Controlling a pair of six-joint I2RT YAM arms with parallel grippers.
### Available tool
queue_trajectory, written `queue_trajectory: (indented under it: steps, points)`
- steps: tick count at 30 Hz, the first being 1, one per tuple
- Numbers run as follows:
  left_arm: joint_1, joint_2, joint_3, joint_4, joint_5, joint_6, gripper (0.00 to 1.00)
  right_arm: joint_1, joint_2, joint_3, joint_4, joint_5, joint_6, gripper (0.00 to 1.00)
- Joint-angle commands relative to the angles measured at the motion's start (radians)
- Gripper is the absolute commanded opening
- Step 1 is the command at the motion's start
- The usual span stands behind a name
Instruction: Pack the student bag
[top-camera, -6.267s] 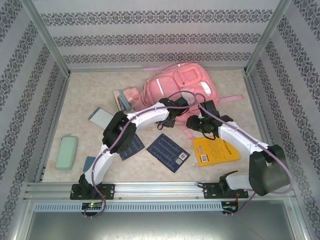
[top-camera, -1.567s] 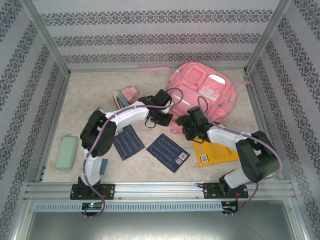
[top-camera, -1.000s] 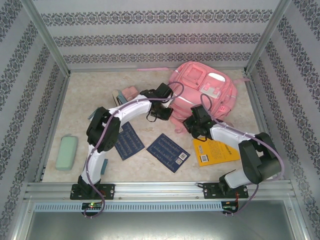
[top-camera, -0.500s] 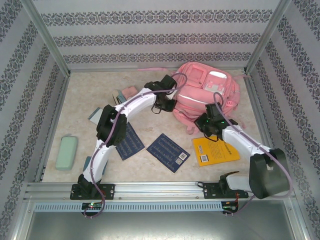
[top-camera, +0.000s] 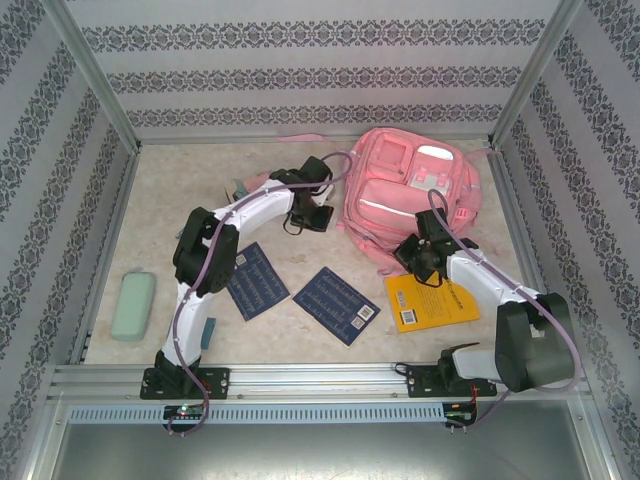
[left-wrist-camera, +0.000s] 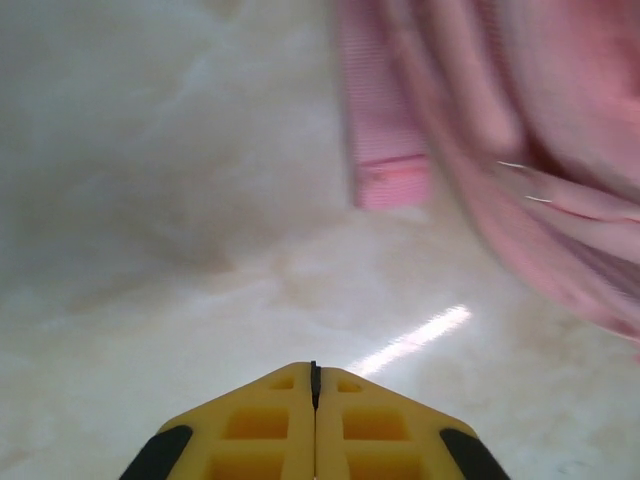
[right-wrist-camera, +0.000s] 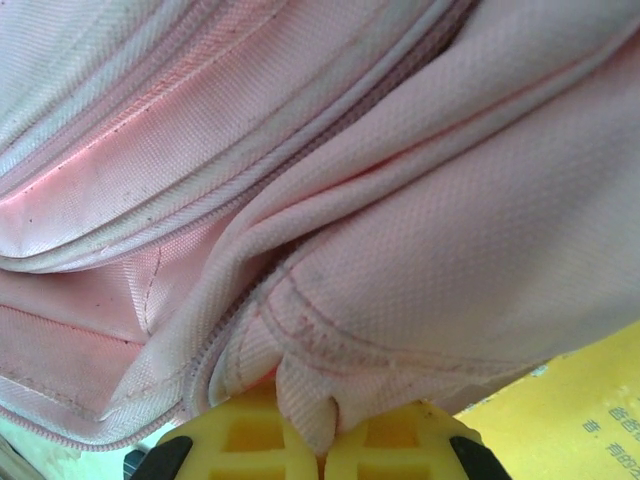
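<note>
Pink student bag (top-camera: 405, 190) lies upper right in the overhead view; it looks soft and floppy, best held by seams. Right gripper (right-wrist-camera: 308, 430) pinches a fabric fold. Left gripper (left-wrist-camera: 314, 372) is closed and empty.

1 pink backpack (top-camera: 400, 200), 2 dark blue booklets (top-camera: 338, 305), 1 yellow book (top-camera: 420, 305), 1 green case (top-camera: 133, 305)
</note>
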Motion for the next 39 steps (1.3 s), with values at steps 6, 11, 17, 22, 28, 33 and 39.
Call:
queue_trajectory:
  steps: [6, 11, 17, 22, 28, 33, 39]
  points:
    - [-0.060, -0.112, -0.216, 0.349, 0.245, -0.176, 0.34, 0.008, 0.001, 0.037, -0.004, -0.020, -0.032, 0.00]
    - [-0.060, -0.142, -0.337, 0.571, 0.339, -0.282, 0.48, 0.007, -0.004, 0.030, -0.006, -0.022, -0.034, 0.00]
    - [-0.061, -0.146, -0.417, 0.712, 0.373, -0.313, 0.52, 0.008, 0.002, 0.037, -0.006, -0.036, -0.034, 0.00]
    - [-0.068, -0.127, -0.428, 0.799, 0.393, -0.336, 0.47, 0.008, 0.005, 0.045, -0.012, -0.044, -0.035, 0.00]
    - [-0.079, -0.091, -0.410, 0.835, 0.408, -0.344, 0.49, 0.010, 0.005, 0.048, -0.020, -0.047, -0.036, 0.00]
    - [-0.085, -0.072, -0.406, 0.856, 0.422, -0.352, 0.50, 0.010, 0.002, 0.056, -0.027, -0.046, -0.037, 0.00]
    - [-0.096, -0.071, -0.407, 0.866, 0.466, -0.356, 0.49, 0.010, 0.008, 0.057, -0.025, -0.045, -0.032, 0.00]
